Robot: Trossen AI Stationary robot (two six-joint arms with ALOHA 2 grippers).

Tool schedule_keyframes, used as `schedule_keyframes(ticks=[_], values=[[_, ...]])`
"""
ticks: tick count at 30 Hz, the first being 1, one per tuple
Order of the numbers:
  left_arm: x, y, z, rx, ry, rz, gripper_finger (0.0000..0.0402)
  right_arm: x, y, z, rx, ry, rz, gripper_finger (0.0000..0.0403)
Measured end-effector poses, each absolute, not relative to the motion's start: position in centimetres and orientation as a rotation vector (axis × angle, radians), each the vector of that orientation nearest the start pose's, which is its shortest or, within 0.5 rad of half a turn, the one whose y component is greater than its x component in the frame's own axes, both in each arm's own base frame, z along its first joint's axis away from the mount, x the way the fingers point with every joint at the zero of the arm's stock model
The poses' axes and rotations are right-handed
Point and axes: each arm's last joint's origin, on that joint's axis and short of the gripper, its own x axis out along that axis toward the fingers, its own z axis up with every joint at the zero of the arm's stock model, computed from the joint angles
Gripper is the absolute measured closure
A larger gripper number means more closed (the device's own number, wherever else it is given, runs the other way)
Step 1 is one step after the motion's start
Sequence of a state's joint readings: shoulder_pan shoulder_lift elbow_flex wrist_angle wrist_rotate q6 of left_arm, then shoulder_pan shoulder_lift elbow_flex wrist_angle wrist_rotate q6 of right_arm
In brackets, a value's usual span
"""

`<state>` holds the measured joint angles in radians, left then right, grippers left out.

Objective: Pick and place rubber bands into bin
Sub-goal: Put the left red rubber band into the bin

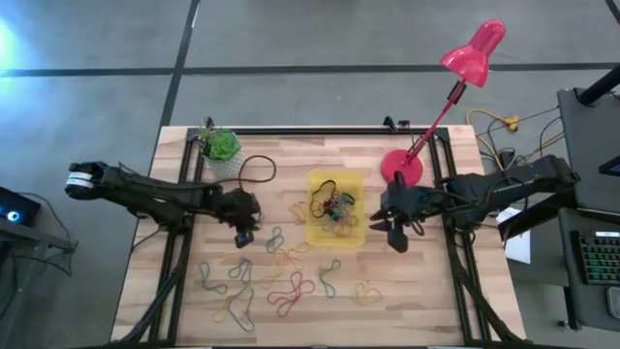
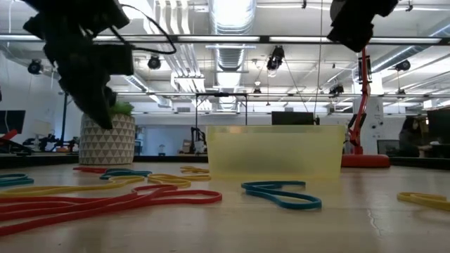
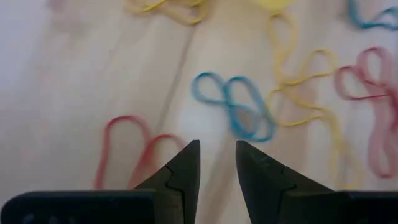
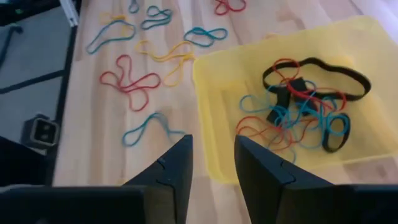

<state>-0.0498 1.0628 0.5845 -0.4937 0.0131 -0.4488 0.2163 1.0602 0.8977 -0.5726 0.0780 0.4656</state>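
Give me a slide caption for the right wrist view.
Right gripper open above the yellow bin's edge, tangled rubber bands inside, more loose on the wooden table.

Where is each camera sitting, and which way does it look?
High: above the table, looking down; both arms, bin.
Low: at tabletop height, looking across at the bin; arms hang above.
Left wrist: over the table, left tool open, blue rubber band.
Right wrist: right tool open, beside the bin.
Shared: three views show the bin.

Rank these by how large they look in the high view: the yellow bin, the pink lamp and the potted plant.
1. Pink lamp, largest; it stands taller, nearer the camera, so its size is partly exaggerated.
2. Yellow bin.
3. Potted plant, smallest.
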Motion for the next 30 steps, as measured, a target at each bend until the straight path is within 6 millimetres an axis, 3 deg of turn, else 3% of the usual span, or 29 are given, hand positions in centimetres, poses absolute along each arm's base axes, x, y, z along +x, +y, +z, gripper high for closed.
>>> schedule_keyframes(ticks=[6, 10, 21, 30], values=[[17.5, -0.8, 17.2, -0.345, 1.118, 0.235, 0.0315, 19.6, 4.7, 28.4, 0.41, 0.726, -0.033, 0.0301], [17.4, -0.7, 16.2, -0.324, 1.163, 0.257, 0.0315, 19.1, 4.9, 27.9, 0.44, 0.728, -0.034, 0.0287], [18.6, -0.7, 14.8, -0.252, 1.188, 0.267, 0.0315, 19.1, 5.0, 27.4, 0.452, 0.738, -0.04, 0.0235], [19.5, -0.7, 14.1, -0.18, 1.188, 0.215, 0.0315, 19.3, 5.0, 27.3, 0.461, 0.74, -0.046, 0.0226]])
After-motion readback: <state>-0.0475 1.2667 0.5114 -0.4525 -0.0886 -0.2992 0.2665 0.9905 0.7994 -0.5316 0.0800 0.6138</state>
